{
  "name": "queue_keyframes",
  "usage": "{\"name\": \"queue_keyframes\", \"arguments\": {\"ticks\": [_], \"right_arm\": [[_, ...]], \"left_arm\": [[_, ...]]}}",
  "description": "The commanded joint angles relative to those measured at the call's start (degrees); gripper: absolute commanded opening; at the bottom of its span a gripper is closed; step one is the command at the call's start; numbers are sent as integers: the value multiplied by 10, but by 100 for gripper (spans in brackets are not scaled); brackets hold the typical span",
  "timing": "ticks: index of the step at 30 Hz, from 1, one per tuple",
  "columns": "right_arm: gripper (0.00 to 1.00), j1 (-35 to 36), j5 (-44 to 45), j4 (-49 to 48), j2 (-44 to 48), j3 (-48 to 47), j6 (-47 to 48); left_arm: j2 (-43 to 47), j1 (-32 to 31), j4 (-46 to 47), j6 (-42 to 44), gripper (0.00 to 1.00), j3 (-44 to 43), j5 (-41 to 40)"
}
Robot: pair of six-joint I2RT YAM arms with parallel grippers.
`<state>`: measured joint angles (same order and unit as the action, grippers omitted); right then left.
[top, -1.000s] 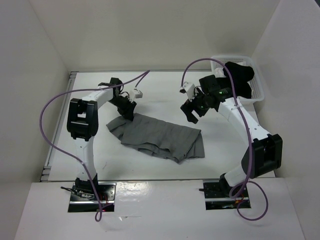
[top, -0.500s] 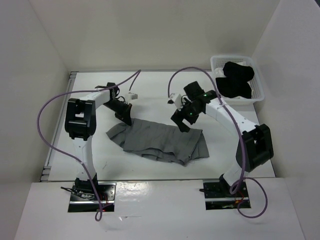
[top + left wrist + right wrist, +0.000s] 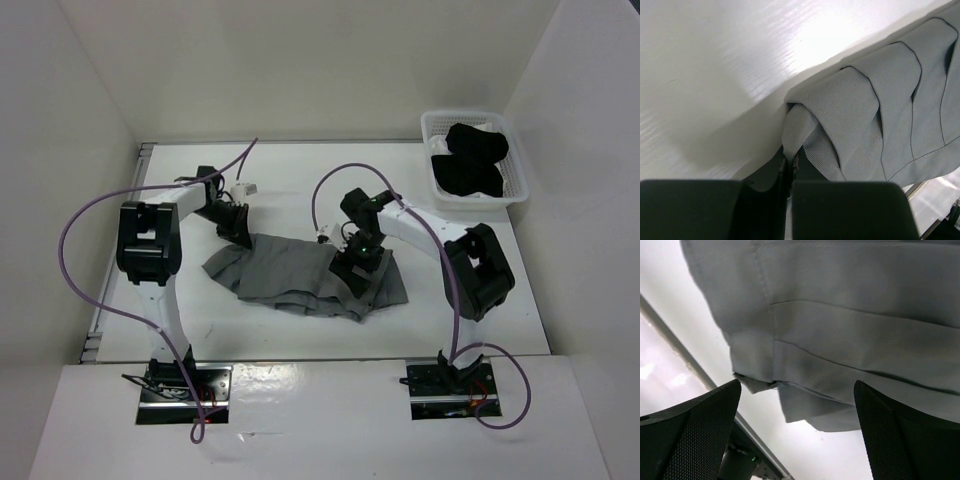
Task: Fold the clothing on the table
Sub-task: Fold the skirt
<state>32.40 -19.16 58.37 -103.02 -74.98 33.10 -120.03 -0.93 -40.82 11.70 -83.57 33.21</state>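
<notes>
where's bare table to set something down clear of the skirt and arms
Widest: the far strip of the table, between the left arm and the basket. Another bare strip runs along the near edge, before the skirt. Crowded: the middle, with the left tool and right tool at the skirt.

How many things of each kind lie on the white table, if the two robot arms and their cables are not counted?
grey pleated fabric skirt: 1
white slatted plastic basket: 1
black garment in the basket: 1
Total: 3
</notes>
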Motion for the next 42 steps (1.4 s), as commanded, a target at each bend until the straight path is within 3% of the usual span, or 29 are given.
{"name": "queue_keyframes", "arguments": {"ticks": [1, 12, 21, 34, 42], "right_arm": [[97, 5, -42, 46, -9, -15, 23], [97, 10, -41, 59, -72, 3, 40], [97, -1, 44, -36, -94, 3, -13], [97, -81, 205, -174, -129, -67, -59], [97, -99, 255, -226, -160, -114, -70]], "left_arm": [[1, 11, 40, -12, 0, 17, -95], [24, 22, 45, -33, 0, 17, -128], [47, 22, 45, -33, 0, 46, -147], [68, 27, 39, -34, 0, 75, -153], [56, 27, 21, -56, 0, 70, -104]]}}
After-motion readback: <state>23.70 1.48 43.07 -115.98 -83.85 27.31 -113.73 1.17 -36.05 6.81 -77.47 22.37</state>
